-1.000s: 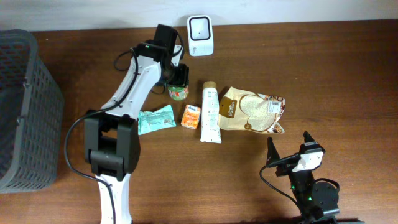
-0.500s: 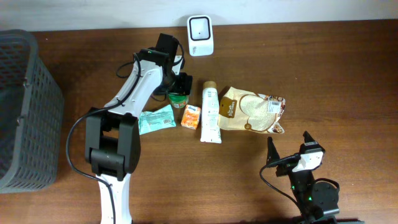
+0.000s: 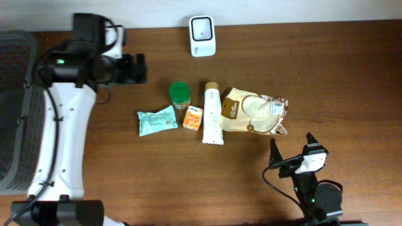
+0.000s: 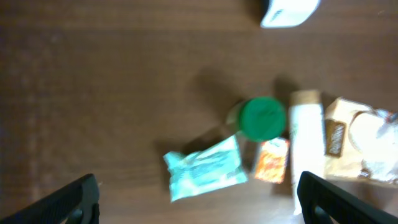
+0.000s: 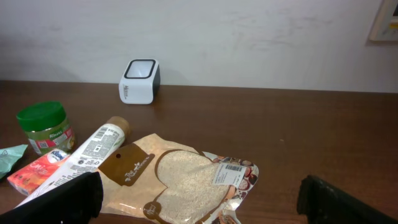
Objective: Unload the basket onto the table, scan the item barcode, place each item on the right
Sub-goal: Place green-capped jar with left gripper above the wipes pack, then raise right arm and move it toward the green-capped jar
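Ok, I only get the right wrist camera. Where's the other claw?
Observer: The left claw is off to the left of the jar, open and holding nothing.
Operator: What's past it?
Observer: A grey basket stands further left.
Operator: And left of the orange packet?
Observer: A whole teal pack, lying flat. You only see its corner.

The left gripper [image 3: 142, 69] is black; its arm [image 3: 63, 144] has white links, black joints, black cables and a green light. The right arm [image 3: 311, 182] is black, its wrist block white.
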Available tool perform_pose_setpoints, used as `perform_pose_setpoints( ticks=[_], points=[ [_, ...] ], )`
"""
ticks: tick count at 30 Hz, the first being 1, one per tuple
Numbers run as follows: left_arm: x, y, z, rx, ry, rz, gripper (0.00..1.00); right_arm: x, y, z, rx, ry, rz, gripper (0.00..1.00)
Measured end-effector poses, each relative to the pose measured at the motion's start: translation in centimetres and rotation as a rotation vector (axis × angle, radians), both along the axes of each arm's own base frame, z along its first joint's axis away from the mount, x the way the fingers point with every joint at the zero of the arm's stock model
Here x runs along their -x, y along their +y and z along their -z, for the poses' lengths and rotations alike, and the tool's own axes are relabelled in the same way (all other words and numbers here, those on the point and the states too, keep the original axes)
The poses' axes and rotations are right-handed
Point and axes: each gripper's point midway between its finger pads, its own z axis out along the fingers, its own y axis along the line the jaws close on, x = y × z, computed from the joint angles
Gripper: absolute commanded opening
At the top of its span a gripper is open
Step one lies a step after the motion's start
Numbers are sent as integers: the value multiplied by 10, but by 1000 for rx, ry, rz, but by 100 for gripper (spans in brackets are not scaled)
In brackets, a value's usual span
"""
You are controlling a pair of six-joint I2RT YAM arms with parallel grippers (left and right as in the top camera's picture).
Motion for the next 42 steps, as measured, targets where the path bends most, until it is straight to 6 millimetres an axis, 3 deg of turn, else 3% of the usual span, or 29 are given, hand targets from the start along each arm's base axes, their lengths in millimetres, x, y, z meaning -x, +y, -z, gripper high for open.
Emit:
perform_pose_setpoints(
  ticks=[5,9,12,15,17,20,22,25,27,29,33,37,42],
  points=[
    [6,55,10,-26,33,33,99,0,0,0,-1,0,0,98],
    [7,79,22,-25,67,6,99,0,1,-7,-4,-29,-4,98],
    [7,84,27,-25,83,1,99,0,2,-2,-3,-8,-9,98],
    [7,84,28,-23,84,3,99,1,8,-11,-10,-46,-46,98],
    [7,84,28,-22,83,3,99,4,22,-29,-6,-122,-130,98],
    [7,84,28,-22,84,3,99,9,37,-29,-2,-115,-224,98],
    [7,84,27,-22,83,3,99,15,45,-47,2,-131,-276,98],
    [6,84,27,-23,82,3,99,21,55,-99,20,-130,-344,98],
    [7,84,27,-22,82,3,99,20,63,-126,33,-57,-388,98],
    [7,84,28,-22,84,3,99,14,70,-138,55,60,-436,98],
    [6,84,28,-22,83,3,99,-1,78,-153,71,311,-490,98],
    [7,84,28,-22,83,4,99,-31,87,-172,98,522,-544,98],
    [6,84,28,-22,83,3,99,-76,91,-168,85,816,-544,98]
  ],
)
